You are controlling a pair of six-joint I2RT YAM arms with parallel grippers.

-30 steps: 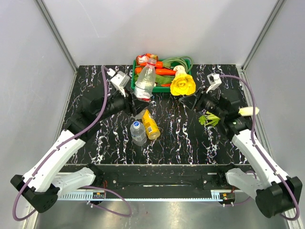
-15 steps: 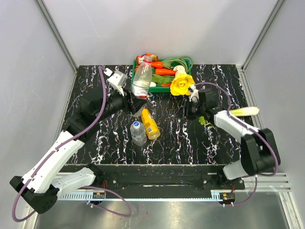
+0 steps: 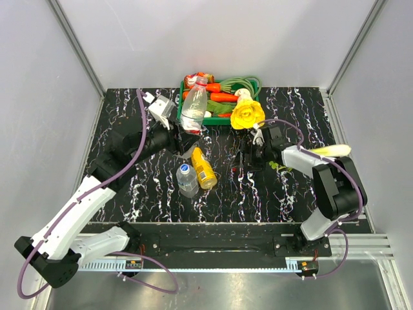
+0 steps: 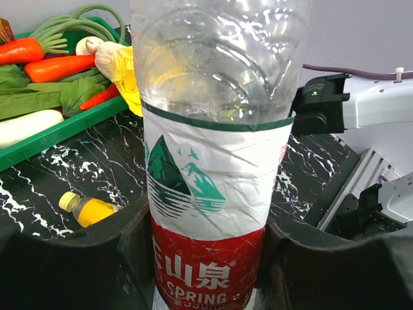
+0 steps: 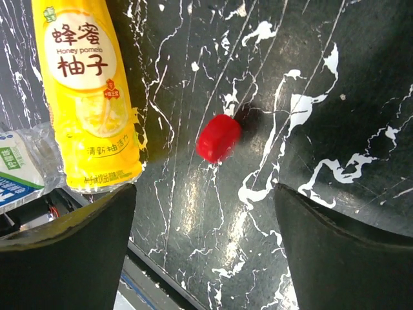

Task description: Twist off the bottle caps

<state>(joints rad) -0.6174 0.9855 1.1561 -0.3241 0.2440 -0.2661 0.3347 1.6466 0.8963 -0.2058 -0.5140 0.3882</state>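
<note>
Gripping the red-label bottle (image 4: 213, 194) low on its body, the left gripper (image 4: 210, 261) has both dark fingers (image 4: 126, 258) pressed against the label from either side; the bottle stands upright in the left wrist view and fills most of it; from above it leans with its neck toward the green tray (image 4: 61, 131) at the back of the table (image 3: 290, 194), raised above the black marbled surface.

The right gripper (image 5: 203, 194) hangs low over the table with its fingers spread wide and nothing between them in its grasp; the red cap (image 5: 218, 137) lies on the bare surface in the gap ahead of the two fingertips, touching neither, well apart from the red-label bottle.

The yellow juice bottle (image 5: 87, 97) lies on its side near the middle of the table, just left of the red cap in the right wrist view; its yellow cap (image 4: 66, 201) is on the neck, pointing toward the tray; the blue-label bottle (image 3: 188, 181) stands just beside it on the near-left side, with its blue cap (image 3: 185, 168) on top; the two bottles look to be touching, though I cannot tell for sure.

The tray holds carrots (image 4: 39, 61), green leaves and a pale vegetable; a yellow, ruffled vegetable (image 3: 247, 113) sits at its right end, near the right arm's wrist.
</note>
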